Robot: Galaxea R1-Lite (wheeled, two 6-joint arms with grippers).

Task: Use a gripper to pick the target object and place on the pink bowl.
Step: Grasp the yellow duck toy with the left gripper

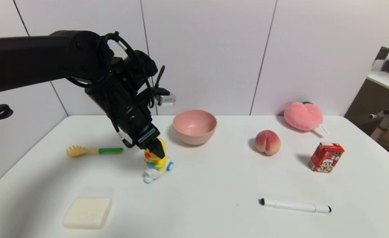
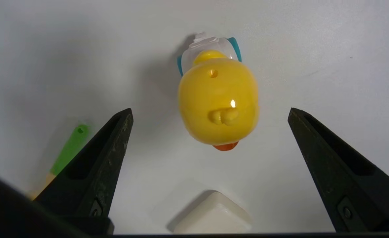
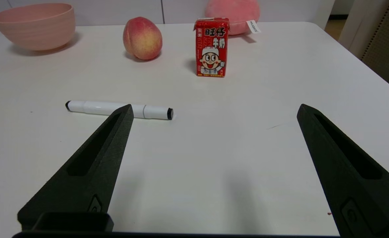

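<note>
The yellow plastic duck toy with an orange beak, riding a white car with blue wheels (image 1: 161,162), stands on the smooth white counter (image 1: 214,198), at about seven o'clock from the round, deep pink bowl (image 1: 194,127). The left black two-fingered tool (image 2: 211,112) is over it, spread wide, with one finger well apart from each side of the glossy yellow head and nothing in its grip. The right black two-fingered tool (image 3: 215,107) is idle over the counter, at about six o'clock from the red drink carton (image 3: 212,48), also wide and empty.

The duck looks light, stiff and hard to break, probably hollow. Its rounded, shiny head may slip if pinched high on the curve, so a hold lower down, across the widest part of the head or the body beneath, seems surer. A moderate squeeze should do. The wheels could roll if one finger touches first, so both should close evenly.
</note>
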